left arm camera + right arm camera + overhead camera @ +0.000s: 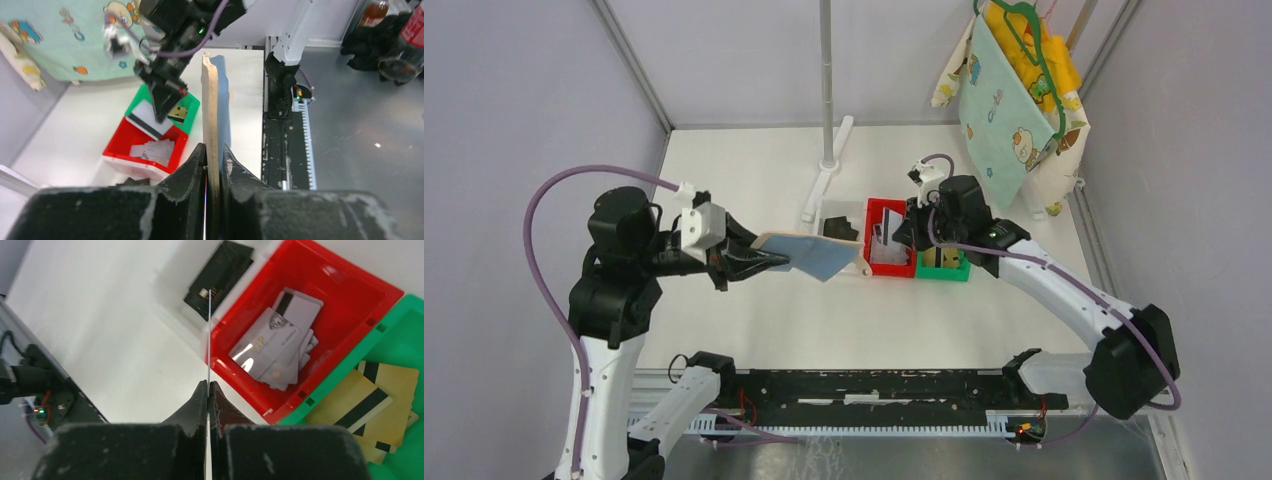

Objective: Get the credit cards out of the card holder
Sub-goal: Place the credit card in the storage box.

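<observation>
White counter (pixel 754 330) fills the walled cell in the top view, and a printed cloth (pixel 1004 110) hangs at the upper right.

Left of centre, the left hand (pixel 759 262) is clenched on the card holder (pixel 814 255). It pinches the blue-grey pocket end, so the tan end juts out above the counter toward the bins. That grip looks meant to steady the holder and offer its mouth to the other arm. In the left wrist view the holder stands edge-on between the fingers (pixel 195 160).

To its right sits a row of bins that seem to sort the cards by colour:
- a white bin (pixel 860 222) with black cards (pixel 220 272)
- a red bin (pixel 890 272) with silver-grey cards (pixel 275 347)
- a green bin (pixel 944 274) with gold cards (pixel 380 400) that carry dark stripes

Above the red bin, near its rim, the right hand (pixel 208 385) is grasping one card (pixel 150 120), pale with a dark stripe. Its own wrist view shows the card only as a thin edge. It is probably held there to drop among its like.

Whether more cards sit inside the holder cannot be told.
</observation>
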`<state>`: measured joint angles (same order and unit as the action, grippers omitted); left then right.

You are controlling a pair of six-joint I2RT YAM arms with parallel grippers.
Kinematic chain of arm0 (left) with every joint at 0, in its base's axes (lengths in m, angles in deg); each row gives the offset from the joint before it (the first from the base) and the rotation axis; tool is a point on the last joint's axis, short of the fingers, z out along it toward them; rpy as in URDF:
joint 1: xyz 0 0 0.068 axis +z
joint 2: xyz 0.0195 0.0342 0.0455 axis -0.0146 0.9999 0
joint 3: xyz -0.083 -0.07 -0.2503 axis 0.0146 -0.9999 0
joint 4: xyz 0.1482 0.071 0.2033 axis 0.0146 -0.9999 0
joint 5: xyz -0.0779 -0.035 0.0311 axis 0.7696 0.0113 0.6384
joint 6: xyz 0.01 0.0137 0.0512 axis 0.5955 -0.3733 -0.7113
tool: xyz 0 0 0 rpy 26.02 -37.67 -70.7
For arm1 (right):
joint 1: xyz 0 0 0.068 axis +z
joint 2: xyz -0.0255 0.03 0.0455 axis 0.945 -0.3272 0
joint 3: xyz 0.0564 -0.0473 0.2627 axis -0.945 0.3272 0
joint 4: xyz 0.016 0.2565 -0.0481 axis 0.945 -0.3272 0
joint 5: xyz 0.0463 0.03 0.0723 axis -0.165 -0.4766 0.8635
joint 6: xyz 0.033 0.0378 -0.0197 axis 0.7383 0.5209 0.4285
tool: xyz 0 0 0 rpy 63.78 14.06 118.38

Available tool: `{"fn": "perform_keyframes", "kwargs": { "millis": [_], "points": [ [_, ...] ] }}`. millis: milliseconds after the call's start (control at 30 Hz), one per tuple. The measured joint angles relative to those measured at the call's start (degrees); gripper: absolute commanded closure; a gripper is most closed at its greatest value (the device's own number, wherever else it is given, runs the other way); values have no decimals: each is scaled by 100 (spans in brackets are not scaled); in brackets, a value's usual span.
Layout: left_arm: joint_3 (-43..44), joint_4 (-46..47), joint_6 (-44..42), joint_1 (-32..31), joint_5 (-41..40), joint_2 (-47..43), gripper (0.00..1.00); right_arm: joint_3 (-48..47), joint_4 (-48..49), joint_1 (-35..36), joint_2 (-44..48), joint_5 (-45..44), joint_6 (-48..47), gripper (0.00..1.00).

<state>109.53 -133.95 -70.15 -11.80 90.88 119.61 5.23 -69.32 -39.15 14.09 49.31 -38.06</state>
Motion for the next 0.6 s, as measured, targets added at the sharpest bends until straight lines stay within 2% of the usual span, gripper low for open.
{"fn": "perform_keyframes", "kwargs": {
  "millis": [233,433,467,567,600],
  "points": [
    [-111,-791,-1899,-2,225,-398,98,-186,-103,-4,-1176,-273,-295,100],
    [-243,-1097,-2680,-2,221,-459,98,-472,61,-4,-1985,-293,-321,98],
    [-264,-1139,-2756,-2,221,-459,98,-535,79,-7,-2118,-297,-323,95],
    [-361,-1211,-2824,-2,212,-459,98,-680,131,-11,-2430,-319,-317,78],
    [-420,-1237,-2822,-2,195,-457,98,-713,129,-11,-2496,-330,-332,68]
  ]
}}
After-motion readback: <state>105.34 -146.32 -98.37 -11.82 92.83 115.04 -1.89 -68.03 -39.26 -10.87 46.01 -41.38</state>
